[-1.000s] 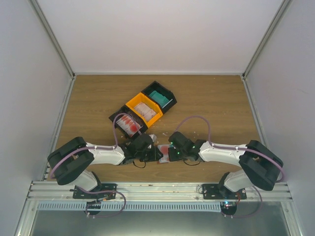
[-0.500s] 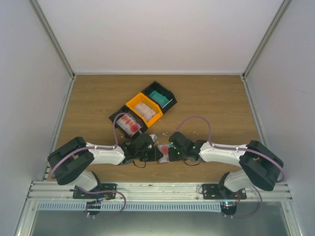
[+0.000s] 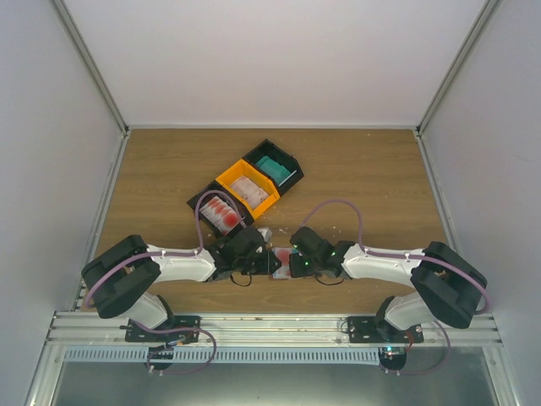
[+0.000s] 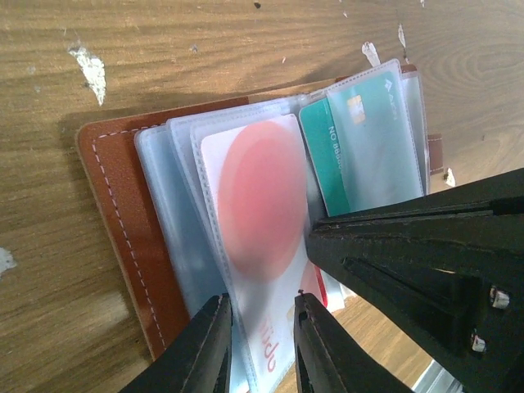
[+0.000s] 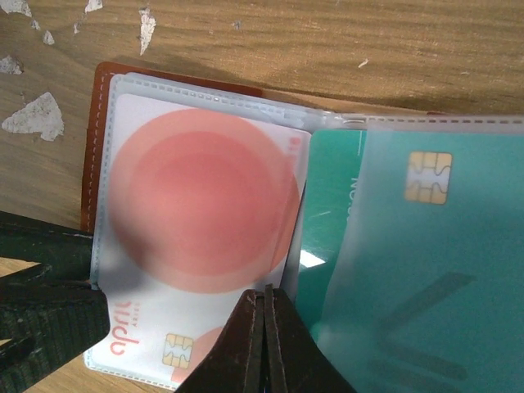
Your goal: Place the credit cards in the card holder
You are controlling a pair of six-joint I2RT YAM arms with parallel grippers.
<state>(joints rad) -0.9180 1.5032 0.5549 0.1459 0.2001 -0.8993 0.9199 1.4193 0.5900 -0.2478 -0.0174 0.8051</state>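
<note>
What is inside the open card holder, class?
A white card with a red round mark and a teal-green card, in clear sleeves; the sleeves underneath are covered.

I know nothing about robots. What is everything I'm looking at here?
wooden table: one, brown, under everything
plastic bins: three, black-orange-black, diagonal row mid-table, cards inside
reddish-brown leather folding card holder: one, open between the grippers
white card with red round mark: one, in a clear sleeve
teal-green cards: apparently two, sleeves beside it
small white scraps: several, scattered on table
left gripper: black, fingers apart over the white card
right gripper: black, shut at holder's middle
</note>
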